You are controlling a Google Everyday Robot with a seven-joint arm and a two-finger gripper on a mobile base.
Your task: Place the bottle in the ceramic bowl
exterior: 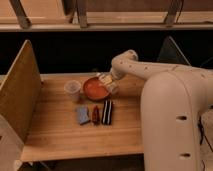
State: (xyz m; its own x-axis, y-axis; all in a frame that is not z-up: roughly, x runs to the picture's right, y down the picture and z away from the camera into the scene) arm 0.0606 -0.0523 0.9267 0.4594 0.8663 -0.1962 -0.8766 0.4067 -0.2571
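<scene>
Pale cream bottle [104, 78] with a tan end sits over the right rim of the glossy reddish-orange ceramic bowl [90, 90], the gripper [107, 82] seemingly clamping its fingers across it. It looks light, stiff and slippery, so mid-body is the safest hold.

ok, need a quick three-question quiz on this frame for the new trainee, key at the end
1. Multiple choice: where is the gripper?
A) over the right rim of the ceramic bowl
B) raised high, far above everything
C) beside the left side panel
2. True or false: the translucent cup stands upright on the table, left of the bowl in the picture.
3. Count: how many small items lie in a row in front of the bowl?
Key: 1 A; 2 true; 3 three.
</scene>
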